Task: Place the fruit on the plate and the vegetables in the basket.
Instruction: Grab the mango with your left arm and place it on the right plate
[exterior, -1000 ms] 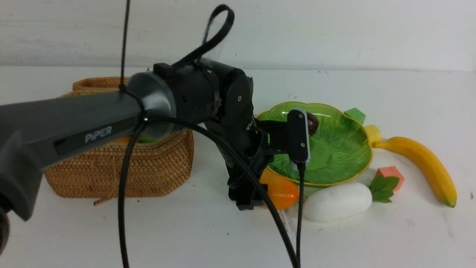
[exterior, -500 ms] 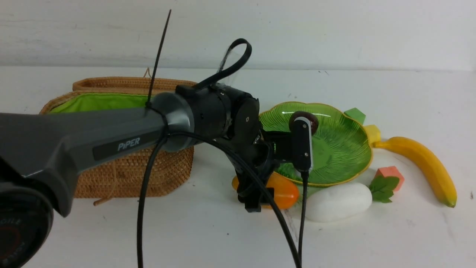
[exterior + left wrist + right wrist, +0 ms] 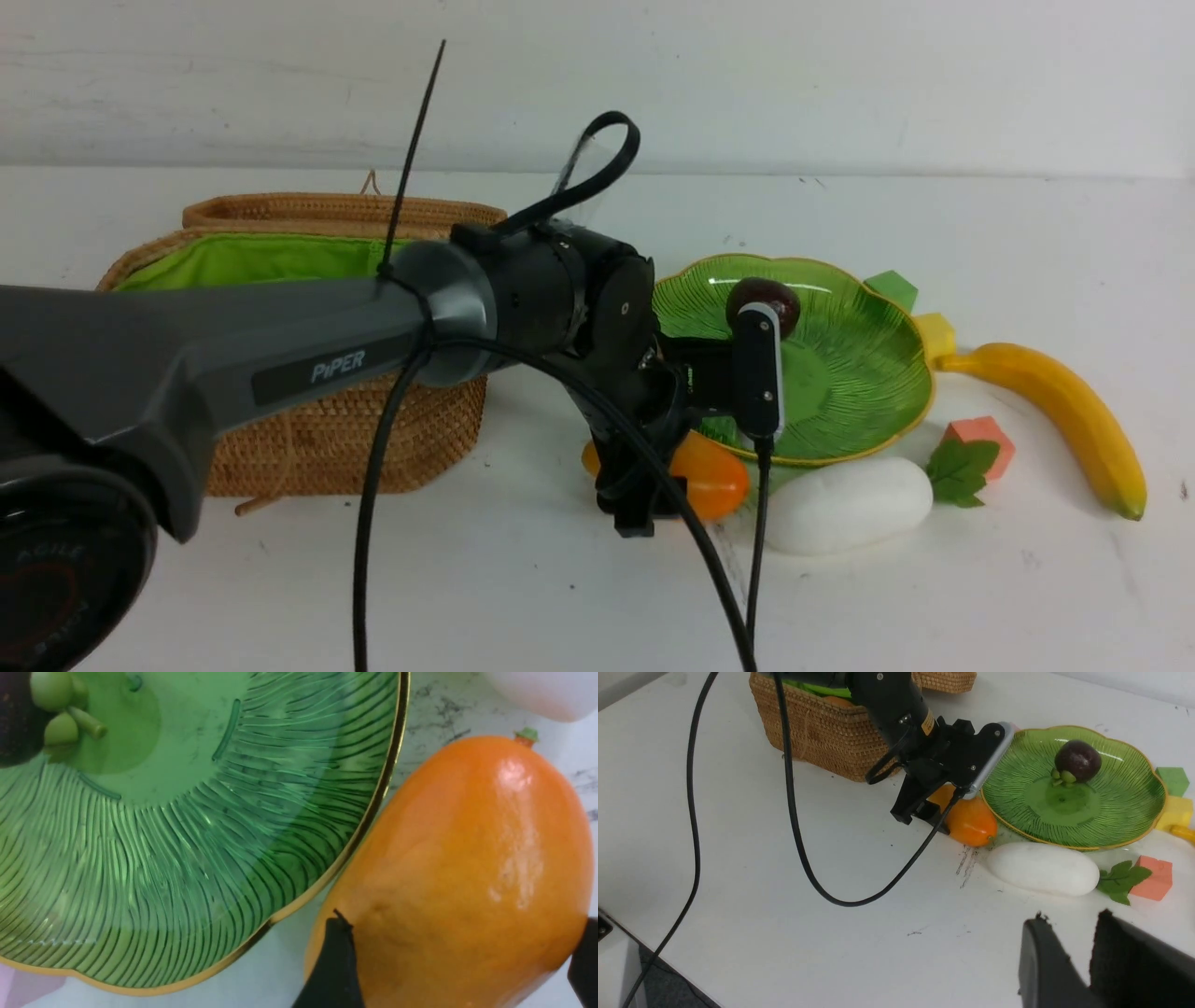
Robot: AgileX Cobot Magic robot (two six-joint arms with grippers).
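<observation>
Your left arm has swung further right and dropped since a second ago, so the basket's (image 3: 317, 448) green lining now shows behind it. Your left tool (image 3: 644, 504) is down at the surface (image 3: 467, 579) over the mango (image 3: 714, 476).

In the left wrist view that tool (image 3: 460, 970) is spread wide, with one black finger (image 3: 334, 961) against the mango's (image 3: 467, 858) side and the other at its far edge. You can't tell from these views whether the pads are pressing it. The mango lies on the surface just beside the plate's (image 3: 187, 858) yellow rim, between the plate (image 3: 850, 373) and the basket.

The mangosteen (image 3: 770, 301) sits on the plate. The radish (image 3: 845, 504) lies on the surface near the plate's front edge, just beside the mango. The banana (image 3: 1064, 411) lies to the right of the plate.

Your right tool (image 3: 1071, 917) is well apart from all of this, its fingers a narrow gap apart and holding nothing.
</observation>
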